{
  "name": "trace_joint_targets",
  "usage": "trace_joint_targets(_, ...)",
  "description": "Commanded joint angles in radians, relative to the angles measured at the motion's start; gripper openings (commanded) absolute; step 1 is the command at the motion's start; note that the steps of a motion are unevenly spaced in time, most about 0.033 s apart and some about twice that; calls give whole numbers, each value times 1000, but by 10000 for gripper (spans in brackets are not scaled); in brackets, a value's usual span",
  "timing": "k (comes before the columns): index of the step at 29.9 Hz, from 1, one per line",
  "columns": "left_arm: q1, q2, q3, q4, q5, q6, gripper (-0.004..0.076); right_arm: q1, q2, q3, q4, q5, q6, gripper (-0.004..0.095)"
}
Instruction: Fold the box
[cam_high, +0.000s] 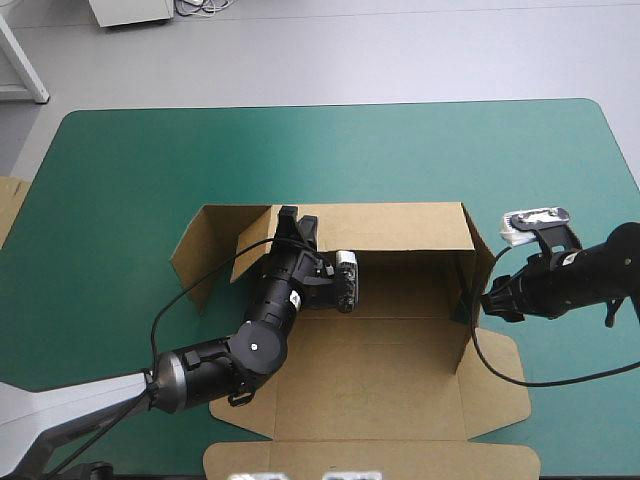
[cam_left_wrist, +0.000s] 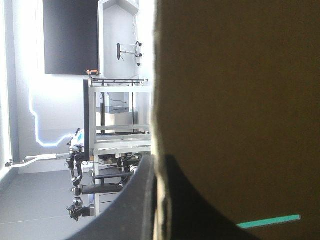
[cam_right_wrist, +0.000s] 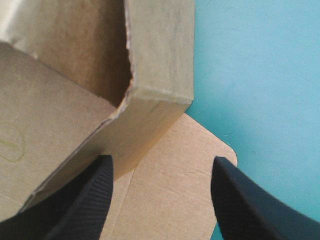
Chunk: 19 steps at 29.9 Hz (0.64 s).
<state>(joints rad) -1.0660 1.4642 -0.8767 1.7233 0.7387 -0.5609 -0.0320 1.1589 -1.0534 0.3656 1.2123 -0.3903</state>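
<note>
Found the box on the cover, from centre toward the near edge, partly formed. Noted the far wall raised, the left flap splayed outward and the right wall up but loose. Saw the left gripper pinched tight on the far wall's top edge, board between the fingers. Saw the right gripper spread wide, gripping nothing, just at the right wall's near corner. Judged it roughly midway: far wall done. Judged left to do: squaring and tucking the side walls, raising the near panels, which lay flat.
</note>
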Motion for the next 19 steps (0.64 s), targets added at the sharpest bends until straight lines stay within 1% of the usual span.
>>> trace_joint_targets(1, -3, -32, -18, -3, 20, -29, -10, 31, -24, 15, 21, -59, -59, 617)
trace_joint_targets(11, -3, -32, -18, -3, 20, -47, -10, 111, -26, 32, 3, -221, -153, 617)
trace_joint_targets(15, -3, -32, -15, 3, 20, -47, -10, 116, -26, 32, 2, -227, -153, 617)
trace_joint_targets(19, -3, -30, 4, 28, -11, -31, -10, 116, -26, 32, 30, -229, -177, 617)
